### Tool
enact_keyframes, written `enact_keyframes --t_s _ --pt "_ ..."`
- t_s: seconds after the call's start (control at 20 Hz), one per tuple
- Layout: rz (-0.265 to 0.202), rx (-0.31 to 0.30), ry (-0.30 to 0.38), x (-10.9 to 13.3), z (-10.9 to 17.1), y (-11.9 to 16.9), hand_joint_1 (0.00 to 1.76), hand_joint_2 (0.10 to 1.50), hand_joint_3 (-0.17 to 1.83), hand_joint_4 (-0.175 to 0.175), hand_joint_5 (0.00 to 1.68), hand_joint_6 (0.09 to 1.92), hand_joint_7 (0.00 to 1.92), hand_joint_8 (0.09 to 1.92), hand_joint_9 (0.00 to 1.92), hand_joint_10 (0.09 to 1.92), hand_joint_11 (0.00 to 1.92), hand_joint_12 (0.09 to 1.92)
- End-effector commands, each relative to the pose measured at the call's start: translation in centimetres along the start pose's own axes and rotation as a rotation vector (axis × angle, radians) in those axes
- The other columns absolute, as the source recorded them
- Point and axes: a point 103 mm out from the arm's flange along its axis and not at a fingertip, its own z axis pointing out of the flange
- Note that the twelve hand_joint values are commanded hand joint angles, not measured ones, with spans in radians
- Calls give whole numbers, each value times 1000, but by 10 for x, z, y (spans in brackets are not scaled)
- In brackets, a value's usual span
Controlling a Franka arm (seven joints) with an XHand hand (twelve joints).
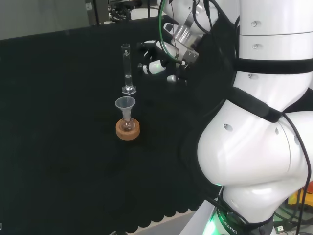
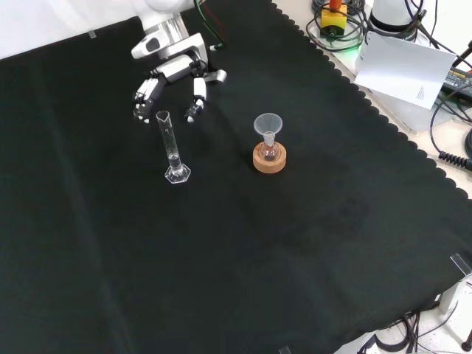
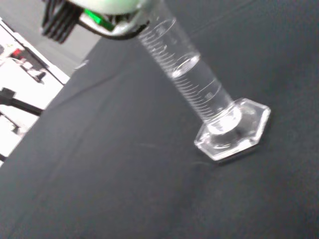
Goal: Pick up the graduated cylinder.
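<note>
A: The graduated cylinder [image 2: 173, 147] is seen upright on the black cloth [image 2: 310, 243], resting on its hexagonal foot, with some clear liquid held in the lower part of the tube, as the wrist view suggests.

B: And the hand [image 2: 171, 82] is found just behind it in the front view, near the cylinder's lip but apart from it. Its fingers [image 2: 196, 99] are spread and only slightly bent, pointed down toward the cloth. Nothing is held.

A: So the approach can be judged as the step in hand; no grasp has been made yet. In the head view the hand is placed to the right of the tube, at about the level of its upper half.

B: Noted, too, is the small flask with a funnel [image 2: 268, 127] on a cork ring [image 2: 269, 160], well apart to the right in the front view. It is not thought to be in the way.

A: For the next move, the gap must be closed until the tube is between thumb and fingers, and the fingers then curled around it. A tall, narrow piece like this could easily be tipped by a sideways nudge.
</note>
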Motion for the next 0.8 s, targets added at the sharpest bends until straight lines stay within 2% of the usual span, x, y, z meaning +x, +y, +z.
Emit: enact_keyframes --t_s 0.05,0.4,0.8 --pt "-61 -8 100 5 17 15 972 604 638 -73 542 87 368 684 629 596 460 1291" --pt "-93 -30 201 6 30 23 971 594 646 -65 490 87 328 668 579 573 431 1279" --pt "-120 -69 295 11 44 29 970 587 649 -57 567 92 376 681 608 583 422 1286"
